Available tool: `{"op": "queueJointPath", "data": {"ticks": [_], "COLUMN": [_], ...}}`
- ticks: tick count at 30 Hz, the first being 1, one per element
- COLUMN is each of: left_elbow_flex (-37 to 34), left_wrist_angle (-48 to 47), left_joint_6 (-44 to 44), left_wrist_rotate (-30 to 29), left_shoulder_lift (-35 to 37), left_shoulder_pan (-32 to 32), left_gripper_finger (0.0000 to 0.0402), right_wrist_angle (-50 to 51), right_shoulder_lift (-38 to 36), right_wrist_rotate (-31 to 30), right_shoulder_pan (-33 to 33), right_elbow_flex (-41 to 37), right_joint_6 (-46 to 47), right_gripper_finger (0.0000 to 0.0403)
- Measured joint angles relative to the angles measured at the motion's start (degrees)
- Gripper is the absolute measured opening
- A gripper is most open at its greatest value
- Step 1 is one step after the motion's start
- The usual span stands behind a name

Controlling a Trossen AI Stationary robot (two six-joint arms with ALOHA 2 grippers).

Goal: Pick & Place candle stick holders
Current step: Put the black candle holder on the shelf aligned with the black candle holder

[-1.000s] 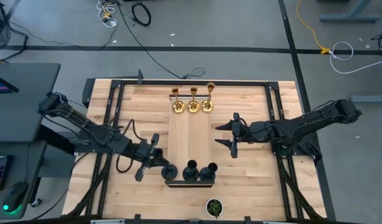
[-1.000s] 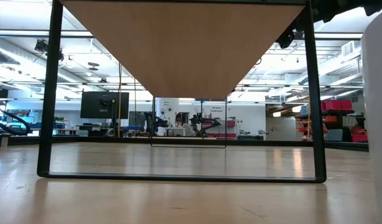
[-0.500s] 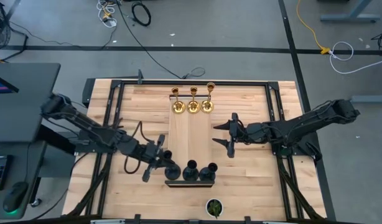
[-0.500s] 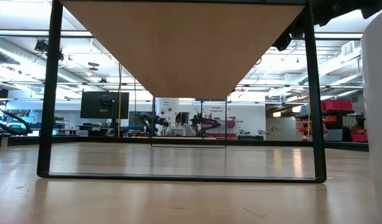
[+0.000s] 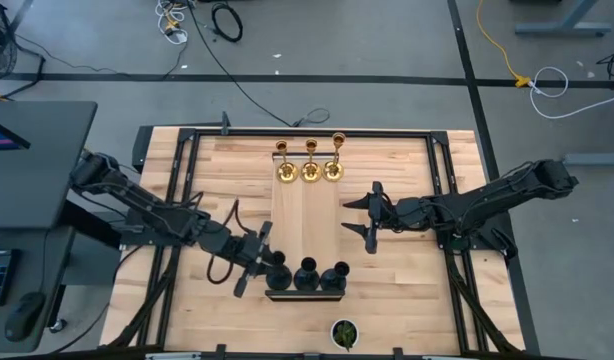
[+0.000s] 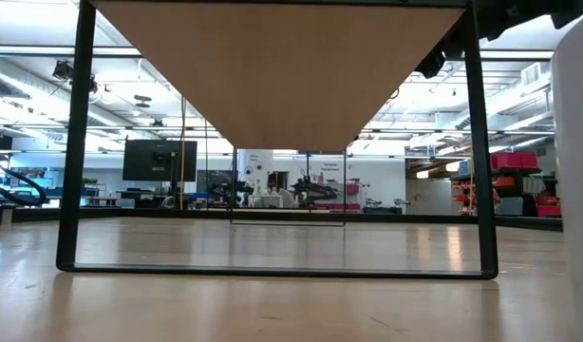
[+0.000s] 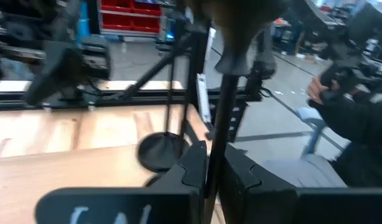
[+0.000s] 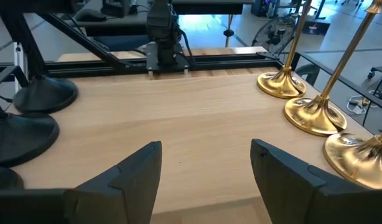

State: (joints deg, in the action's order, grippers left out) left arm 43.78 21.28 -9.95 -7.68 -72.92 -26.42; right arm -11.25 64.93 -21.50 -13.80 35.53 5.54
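Three black candle stick holders (image 5: 306,272) stand in a row at the near end of a light wooden board (image 5: 305,215). Three gold holders (image 5: 310,171) stand in a row at its far end. My left gripper (image 5: 259,263) is at the leftmost black holder (image 5: 277,269) and is shut on it. My right gripper (image 5: 353,217) hovers open and empty just right of the board; in its wrist view (image 8: 206,165) gold bases (image 8: 312,112) and black bases (image 8: 45,93) flank it. My left gripper pinches the leftmost black holder's thin stem (image 7: 216,134) between its two fingers, below the cup (image 7: 236,37). The fingers come level from the table's left and lie across the stem. The stem stands nearly upright; the fingers are above its base.
A small white pot with a green plant (image 5: 344,333) stands at the table's near edge. A black metal frame (image 5: 307,133) runs round the table top. Bare wood lies left and right of the board.
My left gripper has moved toward the table's right edge, holding the leftmost black holder, and has turned a little. My right gripper has shifted slightly toward the board.
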Motion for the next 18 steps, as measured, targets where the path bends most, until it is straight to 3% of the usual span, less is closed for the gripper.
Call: {"op": "queueJointPath", "data": {"ticks": [12, 18], "left_elbow_flex": [-0.19, -0.19], "left_wrist_angle": [-1.16, -1.33], "left_joint_6": [0.10, 1.97], "left_wrist_rotate": [-0.65, -1.47], "left_shoulder_lift": [-0.18, -0.18], "left_shoulder_pan": [-0.82, -0.81], "left_gripper_finger": [0.0046, 0.0093], "right_wrist_angle": [0.22, 0.22], "right_shoulder_lift": [0.00, 0.00], "right_wrist_rotate": [0.00, 0.00], "right_shoulder_pan": [0.00, 0.00], "right_elbow_flex": [0.00, 0.00], "right_joint_6": [-0.02, -0.02], "right_gripper_finger": [0.0245, 0.0245]}}
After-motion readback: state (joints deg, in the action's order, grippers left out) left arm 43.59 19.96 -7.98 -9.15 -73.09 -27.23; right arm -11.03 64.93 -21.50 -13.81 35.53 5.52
